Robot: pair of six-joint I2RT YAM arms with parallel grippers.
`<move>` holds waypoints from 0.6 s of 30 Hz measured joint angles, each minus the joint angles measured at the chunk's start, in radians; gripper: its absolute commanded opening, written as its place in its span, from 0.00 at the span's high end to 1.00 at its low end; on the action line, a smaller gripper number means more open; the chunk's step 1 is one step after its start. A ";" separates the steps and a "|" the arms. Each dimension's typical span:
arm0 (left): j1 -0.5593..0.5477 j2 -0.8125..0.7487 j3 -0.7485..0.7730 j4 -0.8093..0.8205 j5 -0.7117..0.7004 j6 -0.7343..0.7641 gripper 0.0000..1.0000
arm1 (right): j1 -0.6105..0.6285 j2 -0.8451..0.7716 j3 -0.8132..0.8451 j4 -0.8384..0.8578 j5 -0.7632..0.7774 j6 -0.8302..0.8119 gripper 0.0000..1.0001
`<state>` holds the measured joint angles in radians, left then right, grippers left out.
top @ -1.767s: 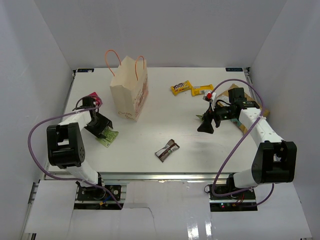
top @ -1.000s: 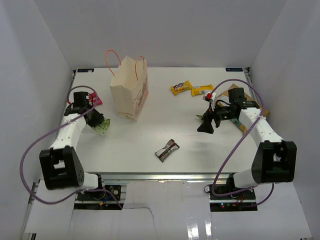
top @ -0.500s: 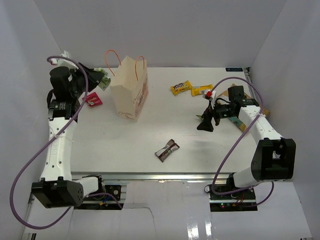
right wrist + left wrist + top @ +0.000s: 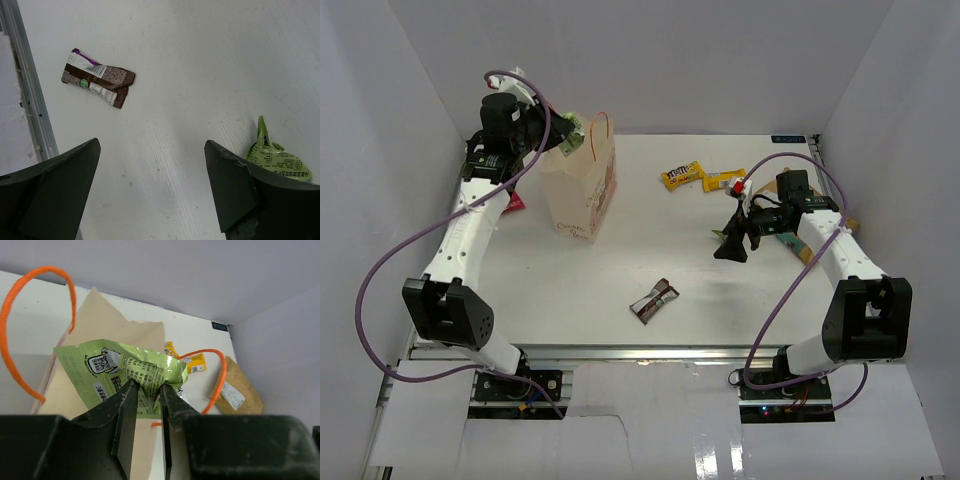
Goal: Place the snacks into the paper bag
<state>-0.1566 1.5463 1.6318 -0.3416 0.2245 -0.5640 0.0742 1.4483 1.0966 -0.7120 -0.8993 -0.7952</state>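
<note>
Brown-and-white bar (image 4: 654,299): one, flat on the near tabletop (image 4: 620,250). Right arm bent low; right fingers (image 4: 730,248) spread wide, empty, near one green packet (image 4: 277,162); forearm partly hides the tan pouch (image 4: 239,390). Left arm raised; left fingers (image 4: 556,137) clamp a second green packet (image 4: 125,367) above the paper bag (image 4: 582,190) mouth. Two yellow packets (image 4: 680,176) lie farther back.

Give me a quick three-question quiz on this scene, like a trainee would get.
1. True or false: the left arm's jaws are shut on a green packet.
2. Where is that packet? A) low at the near edge, B) up over the paper bag, C) far to the right.
3. Fill in: the right arm's jaws stand ____, holding nothing.

Key: 1 true; 2 B; 3 open.
</note>
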 measured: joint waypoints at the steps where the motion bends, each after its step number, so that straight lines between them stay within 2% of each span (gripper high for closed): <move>1: 0.000 0.008 -0.002 -0.006 -0.010 0.006 0.90 | 0.000 0.000 0.000 -0.002 0.000 -0.001 0.09; 2: 0.000 0.014 -0.002 -0.011 -0.017 0.011 0.80 | 0.000 0.000 0.000 -0.003 0.000 -0.002 0.09; 4: 0.001 0.021 -0.002 -0.013 -0.023 0.019 0.68 | 0.000 0.000 0.000 -0.006 0.000 -0.002 0.10; 5: 0.002 0.022 -0.002 -0.016 -0.021 0.024 0.55 | 0.000 0.000 0.000 -0.006 0.000 -0.002 0.09; 9: 0.002 0.022 -0.002 -0.017 0.001 0.031 0.32 | 0.003 0.000 0.003 0.000 0.024 0.034 0.04; 12: 0.002 0.022 0.000 -0.017 0.022 0.030 0.23 | 0.023 0.004 0.006 0.046 0.122 0.137 0.03; 18: 0.001 0.005 0.006 -0.021 0.039 0.053 0.18 | 0.106 0.049 0.015 0.189 0.503 0.436 0.03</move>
<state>-0.1555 1.5513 1.6382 -0.3630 0.2638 -0.5114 0.1799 1.4975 1.1114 -0.5232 -0.3962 -0.3592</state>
